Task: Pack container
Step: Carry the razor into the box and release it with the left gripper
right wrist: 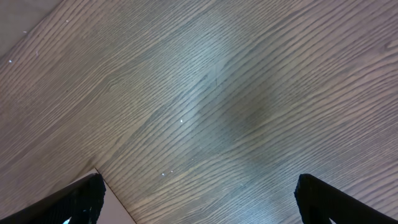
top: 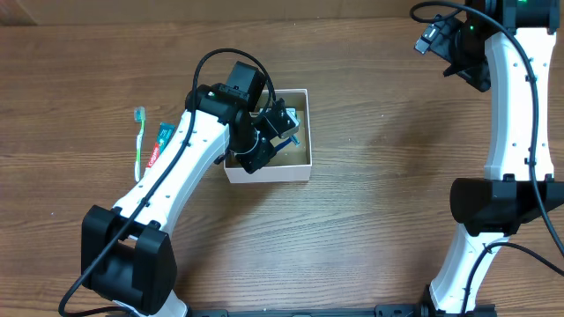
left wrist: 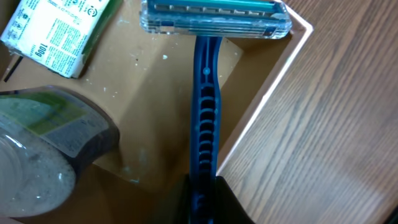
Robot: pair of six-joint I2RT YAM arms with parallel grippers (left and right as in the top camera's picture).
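Observation:
The container [top: 300, 165] is a shallow white box with a brown floor at mid table. My left gripper [top: 275, 132] hangs inside it, shut on a blue razor [left wrist: 205, 106] whose clear-capped head [left wrist: 214, 15] points at the box's far wall [left wrist: 273, 81]. In the box lie a green-and-white boxed item [left wrist: 53, 34] and a clear-capped dark spray bottle [left wrist: 43, 149]. My right gripper [right wrist: 199, 199] is open and empty over bare wood, high at the far right of the overhead view [top: 454, 44].
A green toothbrush [top: 138, 141] and a toothpaste tube [top: 159, 143] lie on the table left of the box, beside my left arm.

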